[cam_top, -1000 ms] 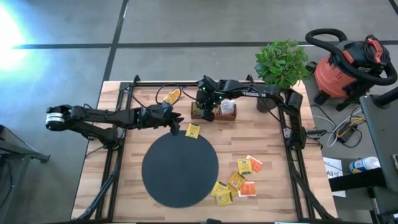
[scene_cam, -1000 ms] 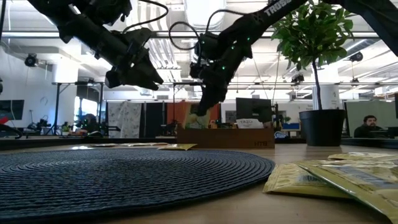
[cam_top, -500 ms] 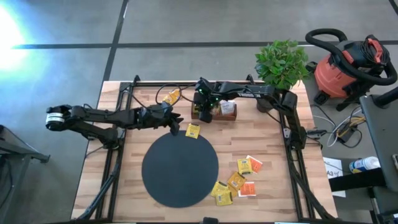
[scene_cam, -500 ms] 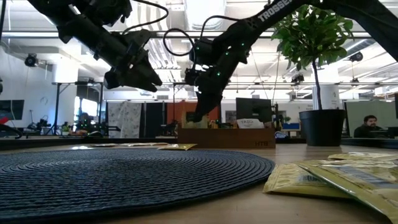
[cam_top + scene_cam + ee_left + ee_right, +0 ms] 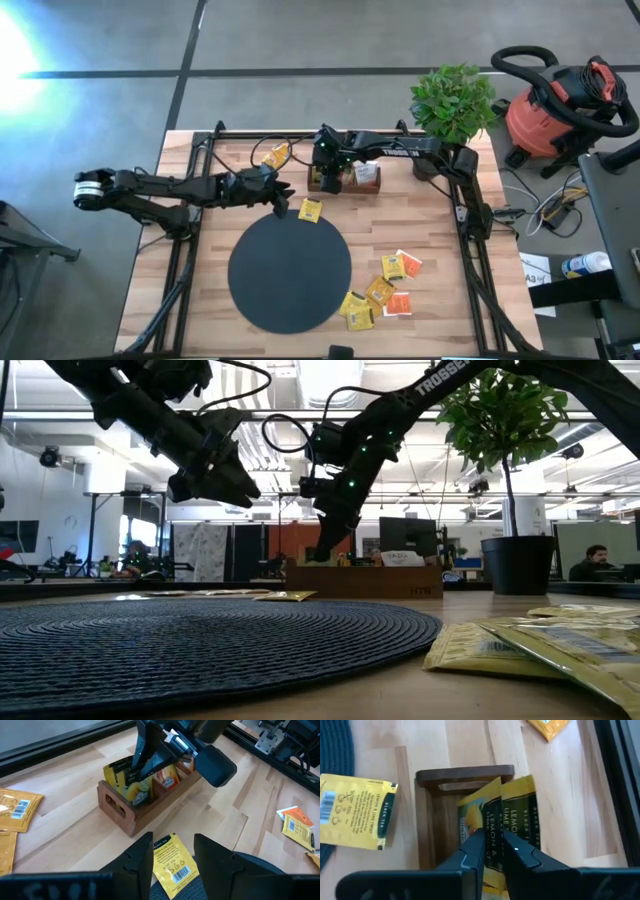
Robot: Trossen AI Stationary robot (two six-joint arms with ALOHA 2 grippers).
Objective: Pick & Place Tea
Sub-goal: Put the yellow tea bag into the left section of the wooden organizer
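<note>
The brown wooden tray [image 5: 345, 180] stands at the table's far side, with tea sachets upright in its compartments. My right gripper [image 5: 493, 847] points steeply down into the tray's left end compartment. Its fingers are a narrow gap apart, astride the top edge of a yellow tea sachet [image 5: 487, 822] that stands there against a second one [image 5: 520, 810]. My left gripper [image 5: 285, 196] hovers open, well above the table. Below it a lone yellow sachet [image 5: 172, 862] lies flat at the black disc's [image 5: 290, 272] far edge. My right gripper comes at the standing yellow sachet's top edge [image 5: 492, 832] from above, one finger on each face. The gap looks wider than the paper, and I cannot tell whether either finger touches it. The sachet's lower end rests inside the tray.
Several loose sachets [image 5: 385, 290] lie flat to the right of the disc, and more [image 5: 275, 155] lie near the far edge, left of the tray. A potted plant [image 5: 452, 105] stands at the far right corner. Black frame rails run along the table's sides.
My right gripper has tipped steeper, and its fingertips have shifted a little toward the tray's left end and down into it.
</note>
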